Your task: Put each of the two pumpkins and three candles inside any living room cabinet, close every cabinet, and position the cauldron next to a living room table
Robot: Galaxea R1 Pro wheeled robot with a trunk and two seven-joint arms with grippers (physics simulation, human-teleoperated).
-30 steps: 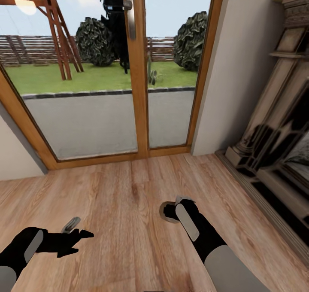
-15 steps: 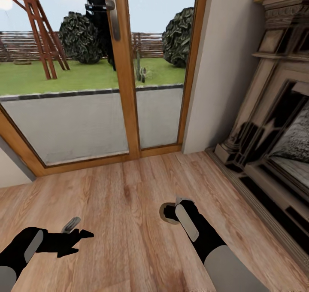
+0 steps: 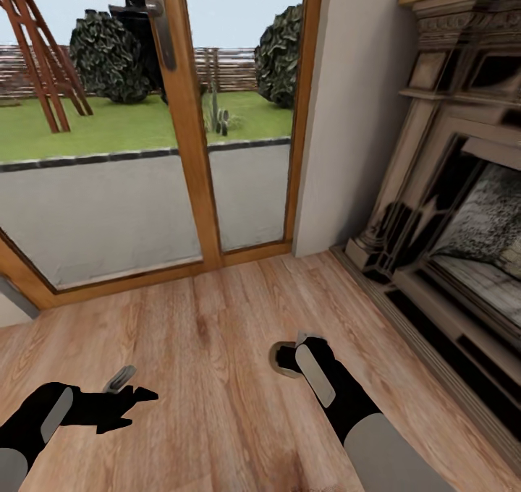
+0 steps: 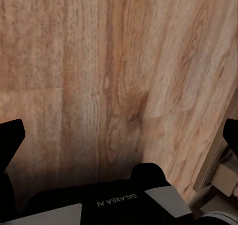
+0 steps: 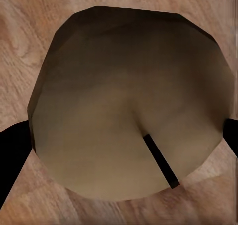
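My right gripper (image 3: 288, 356) hangs low over the light wood plank floor (image 3: 217, 333), shut on a candle (image 3: 277, 358). In the right wrist view the candle (image 5: 129, 111) is a squat tan-brown stub with a short black wick, and a dark finger (image 5: 10, 155) sits at each side of it. My left gripper (image 3: 137, 383) hovers over bare planks at the lower left and is open. Its fingertips stand far apart in the left wrist view, and the left gripper (image 4: 120, 135) has nothing between them. The pumpkins, cabinet, cauldron and table are out of view.
A wood-framed glass patio door (image 3: 181, 152) with a metal handle stands ahead, with a garden behind it. A pale wall (image 3: 340, 116) runs to its right. The ornate fireplace (image 3: 449, 224) and its low hearth edge line the right side.
The view has swung to the right: the door has slid left and more of the fireplace shows. Both arms keep the same pose, and the candle stays in the right gripper.
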